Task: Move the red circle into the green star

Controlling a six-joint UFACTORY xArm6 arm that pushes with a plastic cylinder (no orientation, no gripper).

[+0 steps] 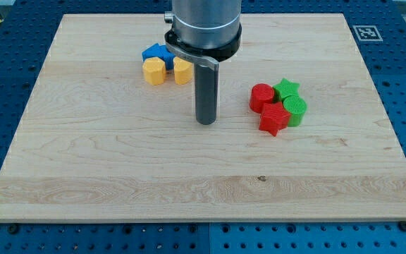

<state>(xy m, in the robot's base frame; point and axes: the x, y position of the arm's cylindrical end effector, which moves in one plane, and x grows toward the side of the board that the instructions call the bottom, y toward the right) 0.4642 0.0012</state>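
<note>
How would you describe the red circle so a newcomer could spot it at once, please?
On the wooden board, look right of my tip to the red-and-green cluster. The red circle is its leftmost piece, touching the green star. Unlike the pointed red star below it, it is round.

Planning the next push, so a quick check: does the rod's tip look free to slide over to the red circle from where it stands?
Probably yes. My tip stands to the view's left of the red circle, with bare board between them and no block in that gap.
</note>
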